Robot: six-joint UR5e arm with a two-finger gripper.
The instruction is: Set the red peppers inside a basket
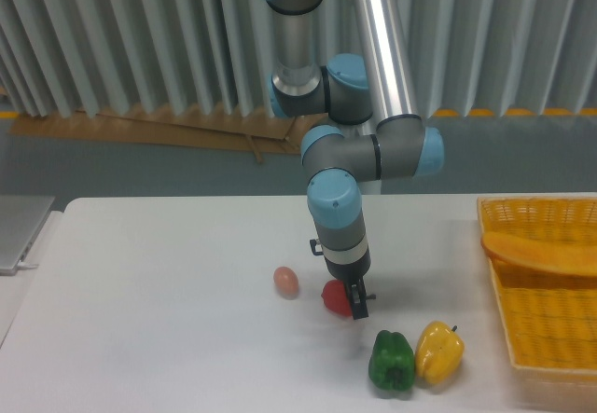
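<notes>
Jaws: can't tell the gap. Only one dark finger of the two-finger gripper (354,303) is visible, pointing down, tip at the right side of the small glossy red bell pepper (336,296); the second finger is hidden and the contact is too small to read. Could be a grasp, could be just touching.

Red pepper sits on the white table (149,282), around the middle of the surface, slightly toward the front edge. Its right part is covered by the finger; dark stem visible just right of the finger.

Just left of it, apart with a small gap: small pinkish-orange egg-shaped object (286,281), lying on the table.

Toward the front edge, right of the red pepper and apart from it: green bell pepper (392,361) and yellow bell pepper (438,351), side by side and touching or nearly so. Yellow one has a short dark stem at the top right.

Large rectangular yellow-orange woven basket (550,338) stands at the right edge of the table, partly cut off by the picture edge, broad curved handle across it. Well apart from the red pepper, with green and yellow peppers between.

Arm: silver-and-blue UR5e arm (373,143) comes down from the top, wrist vertical over the red pepper.

Grey flat object (19,231) at the left edge of the table, partly out of view. Behind the table: grey corrugated wall (121,40).
</notes>
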